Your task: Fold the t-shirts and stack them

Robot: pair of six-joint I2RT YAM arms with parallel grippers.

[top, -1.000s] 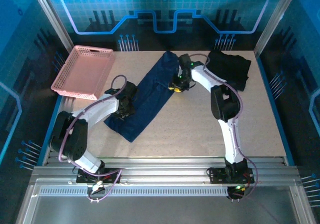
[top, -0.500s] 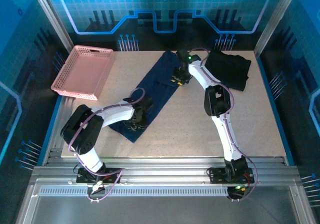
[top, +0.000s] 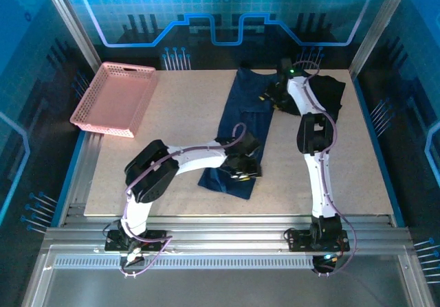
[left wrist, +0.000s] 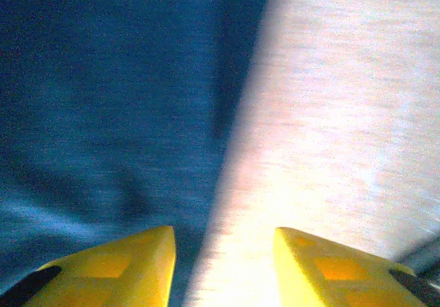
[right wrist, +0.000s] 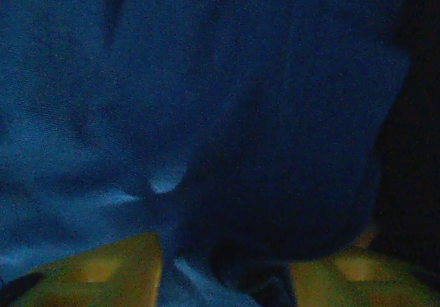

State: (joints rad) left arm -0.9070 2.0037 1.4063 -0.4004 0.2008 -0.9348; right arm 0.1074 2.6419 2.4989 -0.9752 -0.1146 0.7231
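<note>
**Navy shirt swung upright and shifted right; both arms followed**

Changes since a second ago:
- pink basket (top: 113, 99), upper left of the tabletop (top: 179, 108): same spot.
- left arm (top: 192, 157): was over the lower left of the strip, has swept right. Its end now sits at lower centre, over the strip's bottom end.
- navy t-shirt (top: 244, 125): was a long strip running diagonally from upper centre down to lower left. Now near vertical, centre of frame, right of where it lay.
- right arm (top: 313, 132): its end has moved up and right, from the strip's upper middle to its top right corner, just beside the black shirt.
- black t-shirt (top: 330, 94), upper right: unmoved.

Jaws:
- left jaws: apart. In the wrist view the yellow fingers (left wrist: 137, 259) straddle the navy t-shirt's (left wrist: 103, 101) right edge, with bare tabletop (left wrist: 344, 115) on the right. No cloth pinched between them. View is motion-blurred.
- right jaws: yellow fingers (right wrist: 103, 266) stand apart, with navy t-shirt (right wrist: 137, 80) cloth bunched in the gap. Can't tell whether it is gripped or just lying there.

Count: 2 t-shirts (1 navy, 1 black), 1 basket, 2 arms.
</note>
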